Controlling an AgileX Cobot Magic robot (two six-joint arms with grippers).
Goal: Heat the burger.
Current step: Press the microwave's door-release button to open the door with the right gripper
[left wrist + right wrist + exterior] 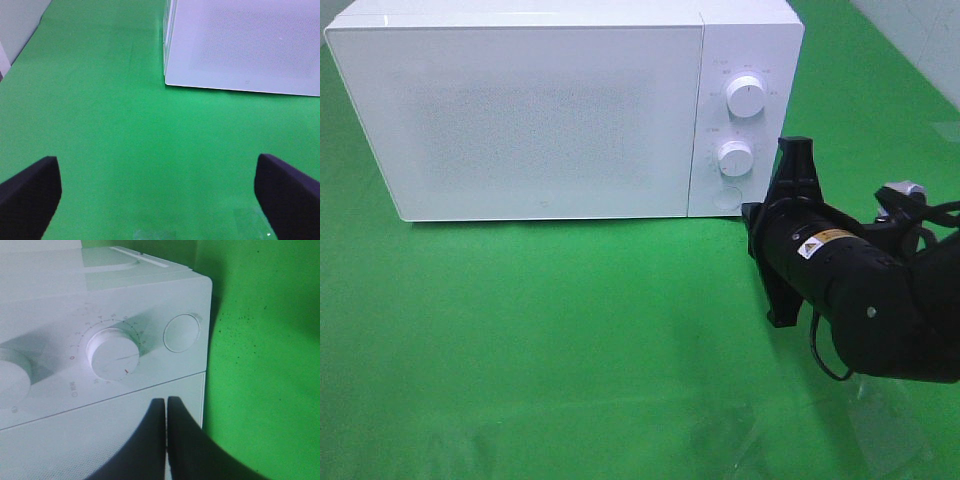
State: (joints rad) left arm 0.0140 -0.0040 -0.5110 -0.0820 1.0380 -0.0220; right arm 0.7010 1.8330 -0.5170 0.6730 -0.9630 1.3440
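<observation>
The burger shows in none of our views; the white box-shaped microwave oven (715,40) has its flat white door (530,115) closed, and the speckled panel is not see-through, so we judge the burger sits inside but cannot confirm it. That leaves the oven's control strip as the thing the coming move turns on. The right claw (797,142) has its two black fingers pressed together with nothing between them. Its tips are close in front of the strip, near the oven's outer front corner. From those tips, the white ribbed lower dial (112,354) lies just ahead and toward the door side, and the white round push-button (181,332) lies just ahead toward the corner side. The white upper dial (746,97) is farther along the strip, beyond the lower one. The claw's long axis points almost straight at the panel. We judge that closed tips suit a push on the button, while turning a dial would call for spreading the fingers first. Nothing stands between the tips and the panel. The left claw (159,192) is spread wide and empty over the green cloth tabletop (570,330). Only the oven's door-side corner lies ahead of it, well apart from the controls, so the right arm is clearly the nearer one
</observation>
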